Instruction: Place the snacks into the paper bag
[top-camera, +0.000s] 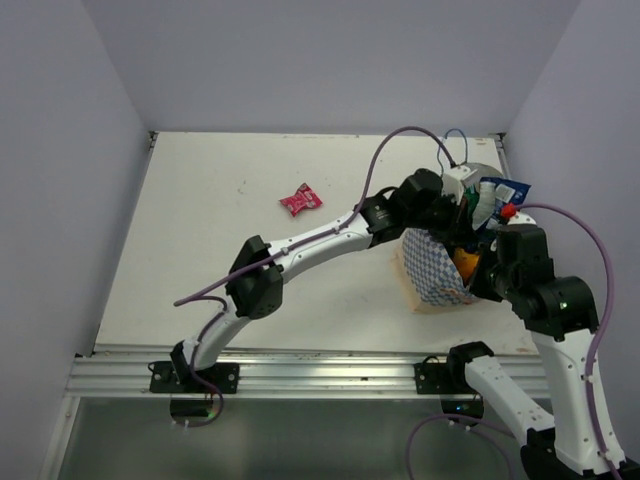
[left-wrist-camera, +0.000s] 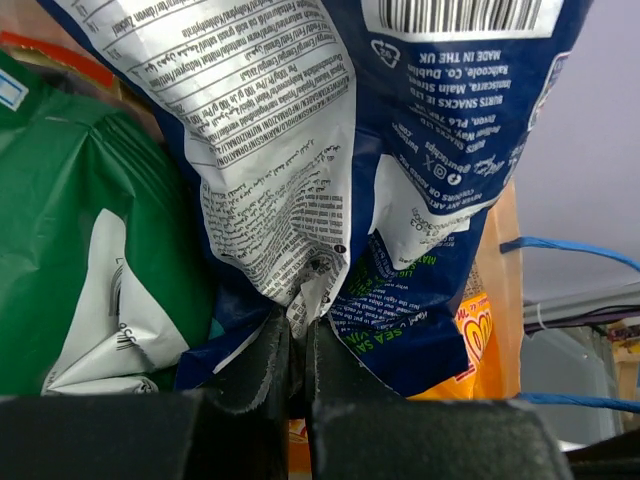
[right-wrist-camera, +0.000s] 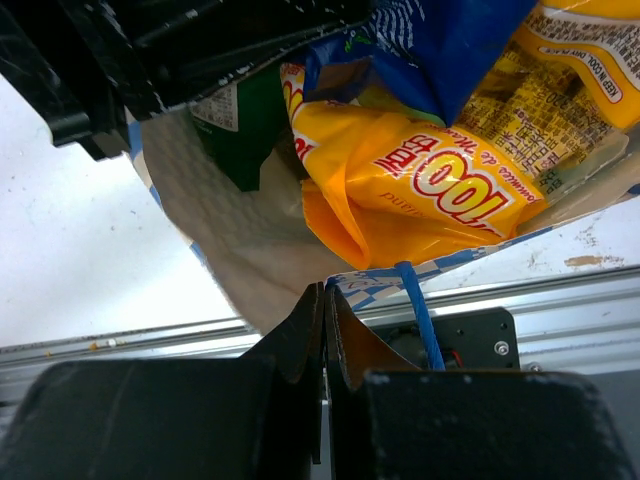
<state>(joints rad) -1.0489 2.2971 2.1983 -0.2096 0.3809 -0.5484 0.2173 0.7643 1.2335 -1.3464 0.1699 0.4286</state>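
So in the top view the paper bag (top-camera: 432, 268) is parked at the 3 o'clock side of the table (top-camera: 220, 260), and it looks tipped, with its checkered side turned up and its mouth pointed roughly toward 2 o'clock. The left gripper (left-wrist-camera: 298, 330) is reached across to that mouth, and its fingers are squeezed almost fully together on the crumpled bottom edge of the blue-and-white packet (left-wrist-camera: 430, 150), which is held right at the opening with most of it poking out at the 1 o'clock corner of the bag. A green packet (left-wrist-camera: 90, 200) is pressed against it at 9 o'clock in the left wrist view. The right gripper (right-wrist-camera: 324, 300) is found at the bag's 4 o'clock edge, its fingers pinched shut on the rim of the bag, with a blue cord handle (right-wrist-camera: 415, 300) draped just beside them at 3 o'clock. An orange packet (right-wrist-camera: 400, 180) is seen lying inside the bag, with the blue and green ones above it in the right wrist view. The little pink packet (top-camera: 300, 200) is left out on the table, well apart from the bag at about 10 o'clock from it, and it isn't touched by either arm.
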